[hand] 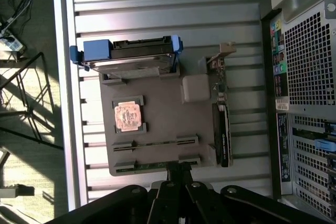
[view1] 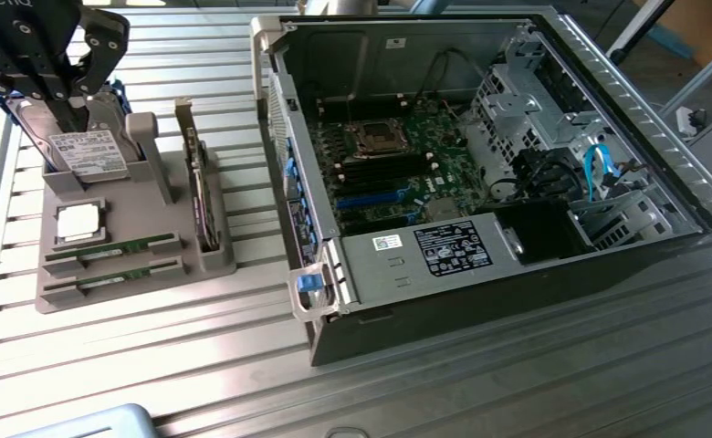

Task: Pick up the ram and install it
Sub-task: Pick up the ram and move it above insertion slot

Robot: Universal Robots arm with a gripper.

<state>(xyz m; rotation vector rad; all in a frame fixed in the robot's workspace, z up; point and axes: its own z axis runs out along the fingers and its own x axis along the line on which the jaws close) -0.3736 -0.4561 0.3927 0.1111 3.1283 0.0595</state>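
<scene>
**Exterior view:** Catching the black gripper (view1: 67,100) at the exterior view's left, closed tight on nothing, hanging over the silver hard drive (view1: 82,151) standing upright in a grey holder (view1: 130,224) on the ribbed metal tabletop (view1: 454,383). Showing the inner ram stick (view1: 125,248) and the outer ram stick (view1: 119,278) lying in two parallel slots at the holder's near end, neither one gripped, just beside a square processor chip (view1: 78,222). Also showing an expansion card (view1: 198,182) standing on edge along the holder's side. Placing an open computer case (view1: 478,182) at the exterior view's right, with its motherboard (view1: 381,164) exposed.

**Wrist view:** Looking down past the gripper (hand: 178,170), shut tip to tip and empty, held high over the holder (hand: 163,114). Finding the outer ram stick (hand: 147,165) nearest the tips and the inner ram stick (hand: 155,143) one slot over, towards the processor chip (hand: 128,116). Taking in the hard drive (hand: 128,56) in its blue carrier at the holder's opposite end, the expansion card (hand: 220,124) along one side and the perforated back of the computer case (hand: 310,77) beyond it.
</scene>
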